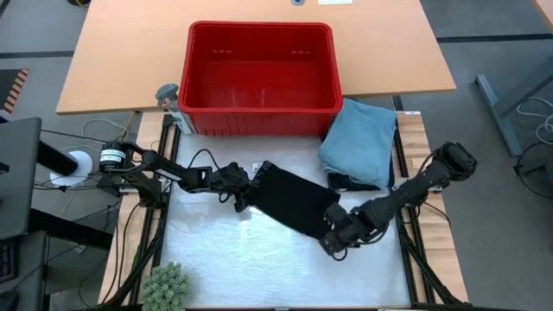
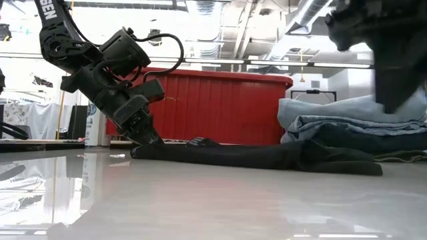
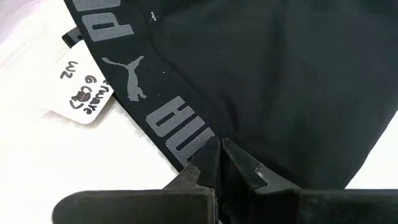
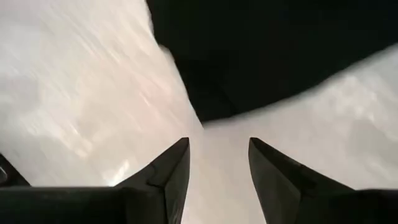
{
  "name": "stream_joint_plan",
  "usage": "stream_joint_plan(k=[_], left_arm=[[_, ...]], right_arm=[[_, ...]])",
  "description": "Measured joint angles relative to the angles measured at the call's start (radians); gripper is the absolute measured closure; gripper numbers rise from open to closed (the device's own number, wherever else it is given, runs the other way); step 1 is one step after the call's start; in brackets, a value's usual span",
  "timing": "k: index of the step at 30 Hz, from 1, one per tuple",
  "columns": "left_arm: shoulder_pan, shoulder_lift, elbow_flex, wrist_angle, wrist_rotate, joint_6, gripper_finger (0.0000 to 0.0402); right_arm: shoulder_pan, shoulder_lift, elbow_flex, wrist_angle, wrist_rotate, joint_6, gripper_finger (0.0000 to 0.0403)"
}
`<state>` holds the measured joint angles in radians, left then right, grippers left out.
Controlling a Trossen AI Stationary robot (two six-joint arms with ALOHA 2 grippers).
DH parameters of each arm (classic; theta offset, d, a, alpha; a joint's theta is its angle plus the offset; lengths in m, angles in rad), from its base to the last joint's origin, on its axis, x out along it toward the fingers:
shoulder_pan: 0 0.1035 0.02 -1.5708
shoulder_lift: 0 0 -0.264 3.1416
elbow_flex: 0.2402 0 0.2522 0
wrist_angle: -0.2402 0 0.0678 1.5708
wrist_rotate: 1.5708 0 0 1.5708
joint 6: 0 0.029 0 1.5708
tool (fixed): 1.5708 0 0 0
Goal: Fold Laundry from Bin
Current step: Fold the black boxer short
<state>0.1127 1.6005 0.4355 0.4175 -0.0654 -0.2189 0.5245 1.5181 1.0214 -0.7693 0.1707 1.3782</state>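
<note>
Black garment lying flat and slantwise on the pale bench, in front of the red bin, which looks empty from above; folded light-blue laundry stacked just beside the bin's right front corner, over a darker piece. Left gripper pinned to the garment's left end, jaws clamped on the lettered waistband, a white tag alongside. Right gripper raised at the garment's lower right corner, jaws parted with only bare bench between them, cloth edge just ahead and apart from them. Green spiky ball well apart at the bench's near left corner. Risks, as a judgement: one-ended hold may drag or bunch the garment if the left arm pulls; free corner may flop or crease; right jaws, re-closing short of the edge, may catch nothing.
</note>
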Motion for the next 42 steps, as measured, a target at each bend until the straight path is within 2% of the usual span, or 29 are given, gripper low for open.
stream_joint_plan(k=[2, 8, 12, 21, 24, 28, 31, 34, 37, 42], left_arm=[[0.000, 0.000, 0.000, 0.000, 0.000, 0.002, 0.0401], [0.000, -0.003, -0.001, 0.009, 0.004, -0.011, 0.0401], [0.000, -0.041, 0.022, -0.006, 0.032, -0.021, 0.0401], [0.002, -0.218, 0.087, -0.289, 0.000, 0.005, 0.0402], [0.000, -0.318, 0.107, -0.237, -0.011, -0.069, 0.0401], [-0.017, -0.375, 0.113, 0.006, 0.003, -0.147, 0.0401], [-0.052, -0.347, 0.113, 0.109, 0.074, -0.058, 0.0401], [-0.094, -0.275, 0.120, 0.160, 0.032, 0.026, 0.0401], [-0.115, -0.196, 0.192, 0.178, 0.004, 0.104, 0.0394], [-0.139, -0.037, 0.360, 0.106, 0.127, 0.226, 0.0359]], right_arm=[[0.000, 0.006, 0.001, 0.038, 0.055, -0.033, 0.0213], [-0.022, 0.076, 0.001, 0.173, 0.098, -0.298, 0.0215], [-0.035, 0.124, 0.001, 0.230, 0.116, -0.413, 0.0215], [-0.074, 0.210, 0.000, 0.239, 0.136, -0.427, 0.0216], [-0.062, 0.223, 0.000, 0.248, 0.161, -0.394, 0.0216], [-0.011, 0.190, 0.000, 0.261, 0.273, -0.329, 0.0216], [0.034, 0.161, 0.000, 0.234, 0.325, -0.332, 0.0216], [0.068, 0.152, 0.000, 0.229, 0.319, -0.418, 0.0215], [0.083, 0.152, 0.000, 0.231, 0.257, -0.508, 0.0209], [0.083, 0.152, 0.000, 0.210, 0.199, -0.549, 0.0177]])
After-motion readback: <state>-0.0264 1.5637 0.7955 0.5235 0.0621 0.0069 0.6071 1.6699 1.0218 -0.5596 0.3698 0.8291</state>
